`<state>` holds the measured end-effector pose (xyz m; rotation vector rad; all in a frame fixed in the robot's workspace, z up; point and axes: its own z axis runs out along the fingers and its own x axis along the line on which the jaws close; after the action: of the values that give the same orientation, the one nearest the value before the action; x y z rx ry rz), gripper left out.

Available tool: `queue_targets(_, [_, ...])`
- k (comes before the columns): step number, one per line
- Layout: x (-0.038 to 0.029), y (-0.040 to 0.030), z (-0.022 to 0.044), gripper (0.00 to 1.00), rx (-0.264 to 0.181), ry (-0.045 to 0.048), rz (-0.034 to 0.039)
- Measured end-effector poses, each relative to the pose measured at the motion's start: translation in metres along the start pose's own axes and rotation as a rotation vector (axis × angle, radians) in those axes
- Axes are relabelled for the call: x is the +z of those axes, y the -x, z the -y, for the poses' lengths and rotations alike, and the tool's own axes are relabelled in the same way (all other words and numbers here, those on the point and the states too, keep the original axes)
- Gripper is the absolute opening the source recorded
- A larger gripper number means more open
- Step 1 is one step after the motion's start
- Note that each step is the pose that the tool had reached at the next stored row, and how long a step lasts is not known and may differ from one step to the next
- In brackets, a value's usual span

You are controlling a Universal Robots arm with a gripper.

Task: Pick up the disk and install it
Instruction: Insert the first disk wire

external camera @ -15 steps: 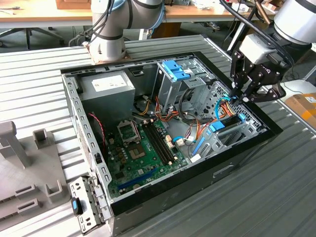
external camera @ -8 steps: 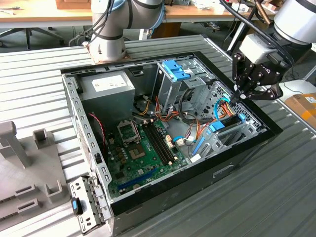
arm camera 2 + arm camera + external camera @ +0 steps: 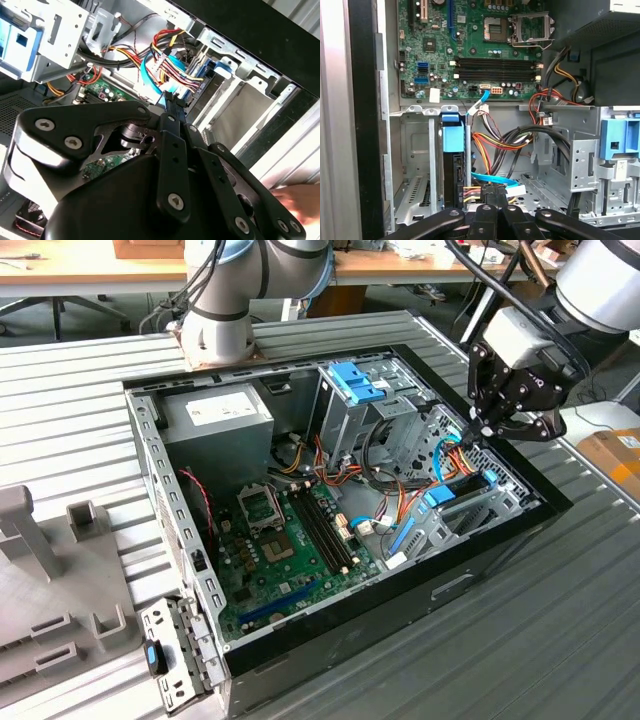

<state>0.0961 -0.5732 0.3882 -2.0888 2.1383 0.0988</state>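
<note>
The disk [image 3: 462,488] is a black drive with blue rails and blue end tabs. It sits on edge in the metal bay at the exterior view's right side of the open computer case [image 3: 150,455]. In the first wrist view the disk [image 3: 453,172] stands in its slot under a blue tab. My gripper [image 3: 478,430] hovers just above the bay and the cable bundle, apart from the disk. Its black fingers [image 3: 494,200] are pressed together, and their tips [image 3: 172,106] reach the end of a flat blue cable [image 3: 152,82]. I cannot tell whether they pinch it.
A tall grey cage with a blue latch [image 3: 352,380] rises mid-case, beside the power supply [image 3: 215,410] and the green motherboard [image 3: 290,540]. Orange, yellow and black wires [image 3: 495,142] crowd the bay. A grey bracket with a blue clip [image 3: 160,660] lies outside the case.
</note>
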Motion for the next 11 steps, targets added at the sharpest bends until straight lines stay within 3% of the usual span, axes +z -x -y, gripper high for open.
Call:
queue_targets(9, [0.0001, 0.0000, 0.0000, 0.11, 0.001, -0.0001, 0.0003])
queue_targets(11, [0.0029, -0.0005, -0.0002, 0.24, 0.001, -0.0001, 0.0004])
